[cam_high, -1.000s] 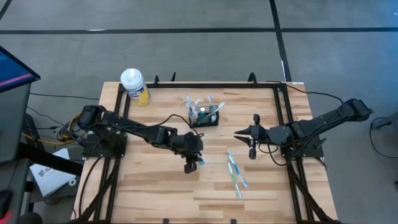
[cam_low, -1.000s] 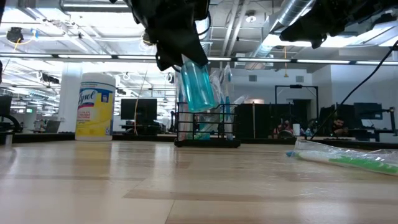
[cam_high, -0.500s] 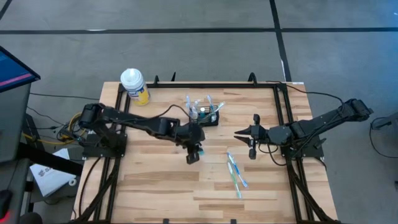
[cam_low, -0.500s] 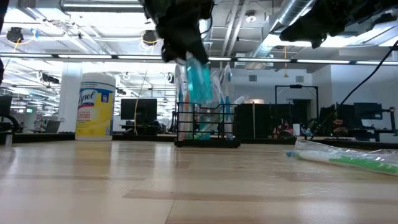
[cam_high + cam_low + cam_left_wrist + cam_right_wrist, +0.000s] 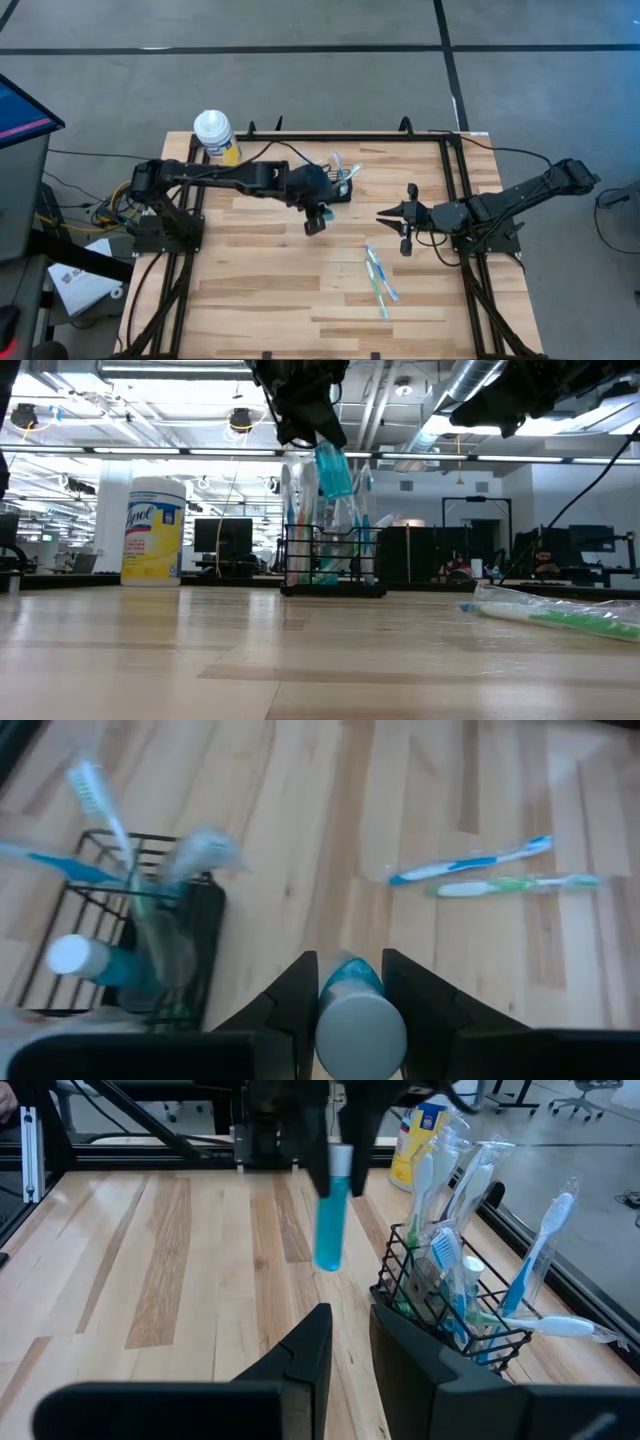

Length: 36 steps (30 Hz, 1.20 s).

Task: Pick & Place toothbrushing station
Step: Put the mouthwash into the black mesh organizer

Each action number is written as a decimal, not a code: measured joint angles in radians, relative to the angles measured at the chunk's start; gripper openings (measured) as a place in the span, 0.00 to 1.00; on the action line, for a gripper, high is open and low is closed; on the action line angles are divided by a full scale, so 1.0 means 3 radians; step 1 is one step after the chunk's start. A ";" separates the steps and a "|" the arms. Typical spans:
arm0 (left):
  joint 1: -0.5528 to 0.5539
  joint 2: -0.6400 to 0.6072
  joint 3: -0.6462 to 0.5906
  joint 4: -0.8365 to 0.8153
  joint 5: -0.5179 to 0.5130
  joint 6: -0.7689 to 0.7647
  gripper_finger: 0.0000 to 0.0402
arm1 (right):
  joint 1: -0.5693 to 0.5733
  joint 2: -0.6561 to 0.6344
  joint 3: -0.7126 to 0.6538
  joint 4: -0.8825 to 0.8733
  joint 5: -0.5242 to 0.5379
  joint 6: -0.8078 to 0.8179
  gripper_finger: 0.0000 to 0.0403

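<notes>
Toothbrushing station (image 5: 331,186), the small black wire-mesh holder, is found on the wooden table (image 5: 260,290) toward its far edge, with several brushes and a tube already standing in its compartments. A blue tube (image 5: 331,468) with a pale cap is clamped between the fingers of the left gripper (image 5: 315,218), which is held in the air just in front of the station, on its near-left side. Over the last second this gripper has been carried from a spot well nearer the middle of the table up to the station, and the tube has been lifted from station-top height to slightly above the rim. The tube is not yet over a compartment: in the left wrist view it (image 5: 358,1016) is seen beside the station (image 5: 110,945), not above it. It is judged that a short move toward the station and a lowering are wanted next, with some care, since the brushes already crowd the openings.

To the right of the station, well apart, the right gripper (image 5: 404,226) is kept waiting; its fingers are nearly together and nothing is held. Two packaged toothbrushes (image 5: 378,278) are left lying on the table, near and to the right of the station. A white-capped yellow bottle (image 5: 216,138) is placed to the station's left, at the table's far corner.
</notes>
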 joint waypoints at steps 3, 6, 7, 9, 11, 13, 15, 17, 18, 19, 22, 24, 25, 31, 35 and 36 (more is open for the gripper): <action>0.0099 0.0001 0.0012 -0.0002 0.0003 0.0064 0.21 | 0.0001 0.0000 0.0000 0.0000 0.0000 -0.0001 0.16; 0.0179 0.0001 0.0015 -0.0002 0.0001 0.0131 0.21 | 0.0001 0.0000 0.0000 0.0000 0.0000 -0.0002 0.16; 0.0205 0.0001 0.0015 0.0000 0.0001 0.0134 0.21 | 0.0001 0.0000 0.0000 0.0000 0.0000 -0.0005 0.16; 0.0253 0.0001 0.0015 0.0006 0.0000 0.0151 0.21 | 0.0001 0.0000 0.0000 -0.0001 0.0000 -0.0009 0.16; 0.0295 0.0001 0.0015 0.0007 0.0000 0.0234 0.21 | 0.0001 0.0000 0.0000 -0.0001 0.0000 -0.0009 0.16; 0.0336 0.0001 0.0015 0.0036 -0.0005 0.0294 0.21 | 0.0001 0.0000 0.0000 -0.0001 0.0000 -0.0009 0.16; 0.0377 0.0001 0.0015 0.0063 -0.0005 0.0299 0.21 | 0.0001 0.0000 0.0000 -0.0001 0.0000 -0.0009 0.16; 0.0412 0.0001 0.0015 0.0111 -0.0007 0.0299 0.21 | 0.0000 0.0000 0.0000 -0.0001 0.0000 -0.0009 0.16; 0.0430 0.0001 0.0015 0.0144 -0.0010 0.0299 0.21 | 0.0000 0.0000 0.0000 -0.0001 0.0000 -0.0009 0.16; 0.0449 0.0001 0.0015 0.0172 -0.0020 0.0307 0.21 | -0.0001 0.0000 0.0000 -0.0001 0.0000 -0.0009 0.16; 0.0498 0.0001 0.0015 0.0214 -0.0019 0.0482 0.21 | -0.0001 0.0000 0.0000 -0.0001 0.0000 -0.0009 0.16; 0.0532 0.0001 0.0014 0.0250 -0.0019 0.0546 0.21 | -0.0001 0.0000 0.0000 -0.0001 0.0000 -0.0009 0.16; 0.0549 0.0001 0.0014 0.0266 -0.0019 0.0557 0.21 | -0.0001 0.0000 0.0000 -0.0001 0.0000 -0.0009 0.16; 0.0672 0.0001 0.0014 0.0351 -0.0015 0.0559 0.21 | -0.0001 0.0000 0.0000 -0.0001 0.0000 -0.0009 0.16; 0.0761 0.0001 0.0014 0.0359 0.0043 0.0635 0.21 | -0.0001 0.0000 0.0000 -0.0001 0.0000 -0.0009 0.16; 0.0780 0.0001 0.0014 0.0362 0.0051 0.0644 0.21 | -0.0001 0.0000 0.0000 -0.0001 0.0000 -0.0009 0.16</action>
